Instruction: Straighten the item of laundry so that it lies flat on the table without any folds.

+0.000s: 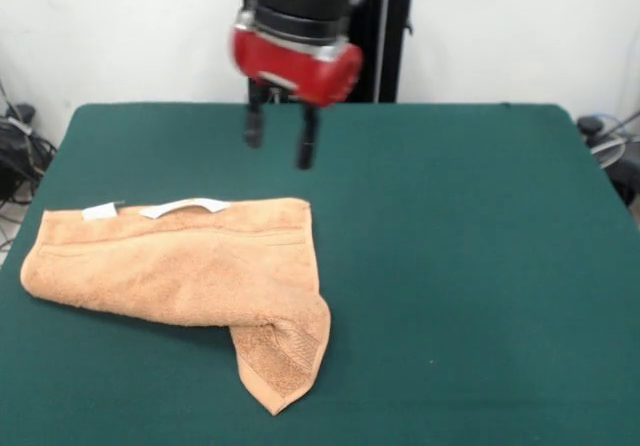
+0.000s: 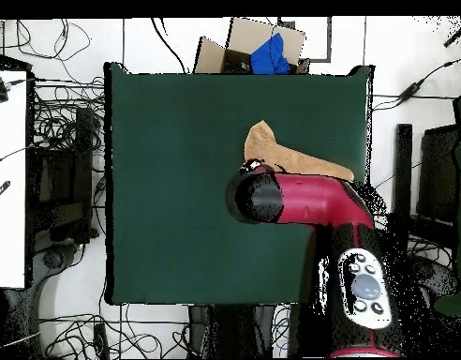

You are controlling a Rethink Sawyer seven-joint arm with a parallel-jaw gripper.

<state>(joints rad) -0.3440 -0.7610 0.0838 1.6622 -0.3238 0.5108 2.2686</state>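
Approach step: gripper [image 1: 280, 144] hangs empty, fingers apart, above the green table [image 1: 470, 266] at 12 o'clock of the folded orange-tan hand towel [image 1: 180, 266], whose doubled corner trails toward 5 o'clock; next move likely needs descending onto that corner.

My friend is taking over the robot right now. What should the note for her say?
Gripper: open, empty, hanging above the table just behind the towel.
Towel: on the table's left part in the front view, folded over on itself, white tags at its far edge, one corner poking toward the camera.
Done: nothing that shows; the towel is not flat.
Left: grasp an edge, unfold it and spread it flat with no folds.
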